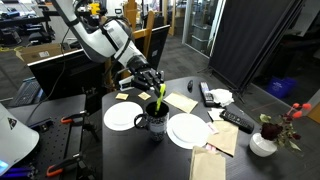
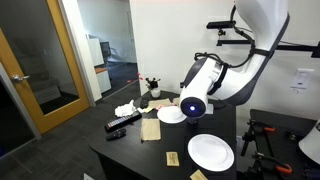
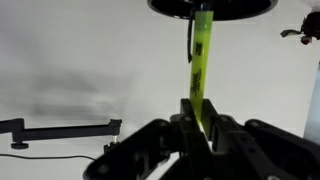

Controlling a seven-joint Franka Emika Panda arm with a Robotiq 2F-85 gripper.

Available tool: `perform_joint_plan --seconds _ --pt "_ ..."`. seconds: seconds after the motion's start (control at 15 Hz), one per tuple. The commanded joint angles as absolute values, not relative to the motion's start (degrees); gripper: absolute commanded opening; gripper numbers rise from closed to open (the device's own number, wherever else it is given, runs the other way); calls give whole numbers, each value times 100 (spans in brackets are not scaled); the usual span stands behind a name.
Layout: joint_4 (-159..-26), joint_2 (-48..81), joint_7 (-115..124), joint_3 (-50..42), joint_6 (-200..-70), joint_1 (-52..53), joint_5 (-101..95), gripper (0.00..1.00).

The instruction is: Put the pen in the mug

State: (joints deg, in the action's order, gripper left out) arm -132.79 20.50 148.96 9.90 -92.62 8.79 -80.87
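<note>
The pen (image 3: 203, 60), slim & bright yellow-green, is held nearly straight up & down, right over the mug (image 1: 153, 123). In the wrist view the pen is seen running from the gripper (image 3: 203, 128) at the bottom up to the dark round mouth of the mug (image 3: 212, 6) at the top, so that pic looks flipped. The pen's far end is seen at the mug's rim; if it is inside can't be told. The jaws are closed tight on the pen's other end, w/ one black finger pressed on each side & no gap left. In an exterior view the pen (image 1: 158, 97) is seen poking down from the gripper (image 1: 153, 88) to the top of the mug. The mug is stood upright on the dark table (image 1: 140, 152), btw. two white plates: one plate (image 1: 123, 116) just beside it & the next plate (image 1: 187, 130) on its other side. Tan paper napkins (image 1: 182, 102) are laid behind the mug. Black remotes (image 1: 237, 120) are laid farther off, & a small white vase (image 1: 263, 143) w/ red flowers is set near the table's edge. In an exterior view the mug is hidden by the big white arm (image 2: 215, 80); both plates (image 2: 210, 152), the remotes (image 2: 125, 122) & the vase (image 2: 153, 88) are seen there.
</note>
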Motion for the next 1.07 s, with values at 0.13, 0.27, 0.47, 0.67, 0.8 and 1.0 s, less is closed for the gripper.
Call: perform_joint_plan --seconds 0.13,0.27,0.47,0.67,0.8,1.0 --pt "-13113 2330 14894 992 -9344 878 -8091 3" --pt "-13099 2400 14894 1014 -9336 895 -8048 4" --pt "-13091 2466 14894 1053 -9295 935 -7979 47" --pt "-13109 2462 14895 1070 -9270 969 -7940 69" --pt "-13122 2446 14895 1084 -9268 978 -7908 84" --pt "-13117 2427 14896 1101 -9248 995 -7887 100"
